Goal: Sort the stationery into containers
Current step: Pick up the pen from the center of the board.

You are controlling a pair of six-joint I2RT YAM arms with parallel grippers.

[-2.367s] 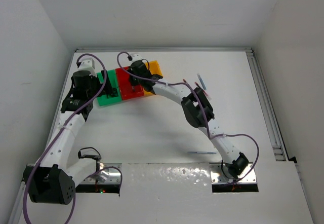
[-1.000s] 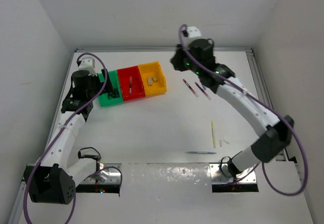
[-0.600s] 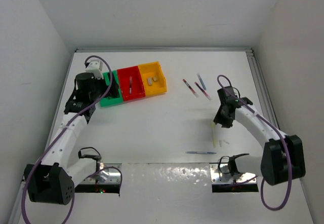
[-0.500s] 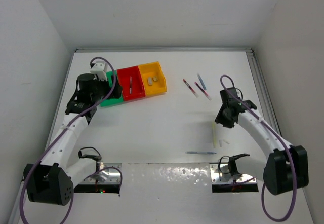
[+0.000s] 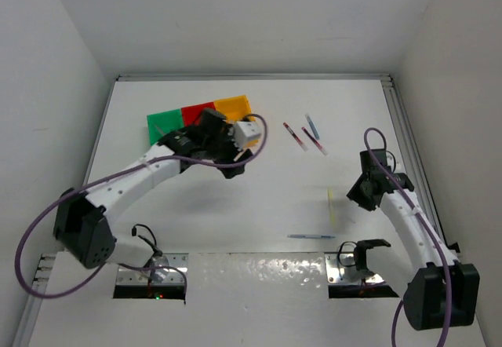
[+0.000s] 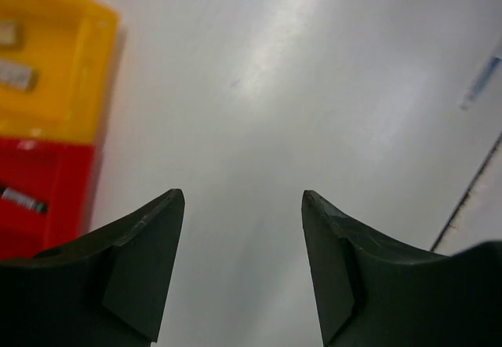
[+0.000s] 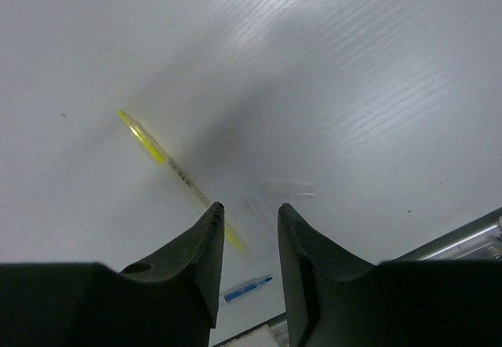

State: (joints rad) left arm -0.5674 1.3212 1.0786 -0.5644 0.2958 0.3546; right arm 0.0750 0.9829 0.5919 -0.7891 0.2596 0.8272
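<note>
blue pen [image 5: 311, 237] at near edge | right gripper [image 7: 247, 206] narrow gap, empty, over end of yellow stick [image 7: 166, 160] | left gripper [image 6: 243, 195] wide, empty, above table [image 6: 259, 88] beside yellow bin [image 6: 55, 88] | red-white pens [image 5: 296, 136] loose, mid-far | red bin [image 6: 47, 170], green bin [image 5: 165, 119] joined, far-left

Wide-spread claw [image 6: 241, 195] above table [image 6: 259, 88]; left, red bin [image 6: 55, 174], yellow bin [image 6: 67, 56] with perhaps erasers [image 6: 17, 74].

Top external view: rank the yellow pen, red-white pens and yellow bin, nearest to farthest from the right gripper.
1. Yellow pen, just left of the right gripper.
2. Red-white pens, farther back-left.
3. Yellow bin, far left.
</note>
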